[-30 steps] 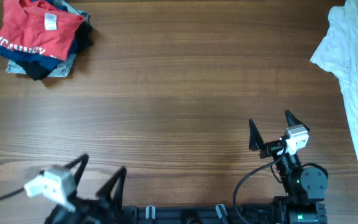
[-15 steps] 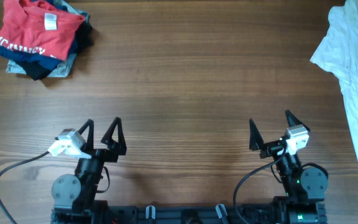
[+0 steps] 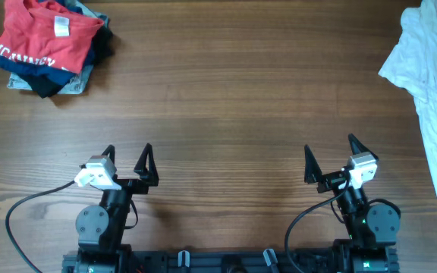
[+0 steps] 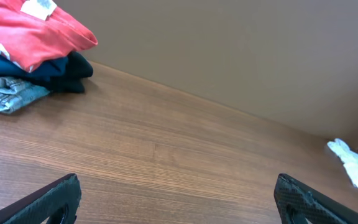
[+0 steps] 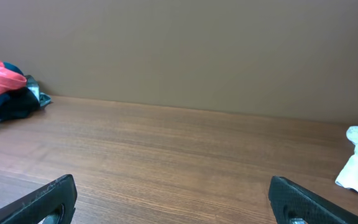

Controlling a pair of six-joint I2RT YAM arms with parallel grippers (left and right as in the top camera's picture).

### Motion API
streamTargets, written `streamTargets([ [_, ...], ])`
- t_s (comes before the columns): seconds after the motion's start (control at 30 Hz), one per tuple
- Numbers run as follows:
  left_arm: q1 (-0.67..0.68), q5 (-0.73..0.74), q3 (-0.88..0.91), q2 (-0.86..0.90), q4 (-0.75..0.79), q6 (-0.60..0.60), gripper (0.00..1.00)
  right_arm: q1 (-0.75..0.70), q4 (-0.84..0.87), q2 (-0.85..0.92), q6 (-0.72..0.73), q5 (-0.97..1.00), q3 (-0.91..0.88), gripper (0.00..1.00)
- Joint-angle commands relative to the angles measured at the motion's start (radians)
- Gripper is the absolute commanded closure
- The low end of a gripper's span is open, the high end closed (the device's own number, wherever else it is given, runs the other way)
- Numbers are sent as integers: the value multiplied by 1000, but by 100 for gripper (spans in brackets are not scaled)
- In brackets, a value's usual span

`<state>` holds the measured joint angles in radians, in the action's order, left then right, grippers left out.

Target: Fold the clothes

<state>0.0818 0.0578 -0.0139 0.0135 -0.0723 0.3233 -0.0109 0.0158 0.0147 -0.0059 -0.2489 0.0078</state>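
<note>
Overhead view of a brown wooden surface [image 3: 218, 98]. In the far left corner sits a small heap of clothes. On top is a crumpled red T-shirt [image 3: 48, 38] with white lettering [image 3: 25, 59] along one edge and a white neck label [image 3: 61, 27]. It rests on a dark navy garment [image 3: 45, 82] and a pale blue denim piece [image 3: 80, 78].

Along the right edge lies a long white garment [image 3: 431, 83], rumpled. It runs from the far corner toward the near side, well apart from the heap.

2 robot arms stand at the near edge. The left end effector [image 3: 127, 152] has its 2 fingers spread wide and holds nothing. It hangs over bare wood, well away from the red T-shirt. The right end effector [image 3: 329, 145] is also spread wide and empty, clear of the long white garment to its right.

Both wrist cameras look across bare wood, with the heap at far left and white cloth at far right.
</note>
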Motion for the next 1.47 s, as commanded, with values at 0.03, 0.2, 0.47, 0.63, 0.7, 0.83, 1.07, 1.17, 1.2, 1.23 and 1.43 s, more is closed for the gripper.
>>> streamTargets([
  [0.03, -10, 11, 8, -11, 1, -109, 0, 4, 4, -11, -14, 10, -3, 0],
  [0.2, -15, 15, 8, -11, 2, -107, 0, 4, 4, -11, -13, 10, -3, 0],
  [0.47, -39, 16, 8, -11, 2, -107, 0, 4, 4, -11, -14, 10, -3, 0],
  [0.63, -39, 16, 8, -11, 2, -107, 0, 4, 4, -11, -14, 10, -3, 0],
  [0.7, -39, 15, 8, -11, 2, -107, 0, 4, 4, -11, -13, 10, -3, 0],
  [0.83, -39, 15, 8, -11, 2, -107, 0, 4, 4, -11, -14, 10, -3, 0],
  [1.07, -39, 15, 8, -11, 2, -107, 0, 4, 4, -11, -14, 10, -3, 0],
  [1.17, -39, 16, 8, -11, 2, -107, 0, 4, 4, -11, -14, 10, -3, 0],
  [1.2, -39, 16, 8, -11, 2, -107, 0, 4, 4, -11, -14, 10, -3, 0],
  [1.23, -39, 16, 8, -11, 2, -107, 0, 4, 4, -11, -14, 10, -3, 0],
  [1.43, -39, 16, 8, -11, 2, -107, 0, 4, 4, -11, -14, 10, -3, 0],
])
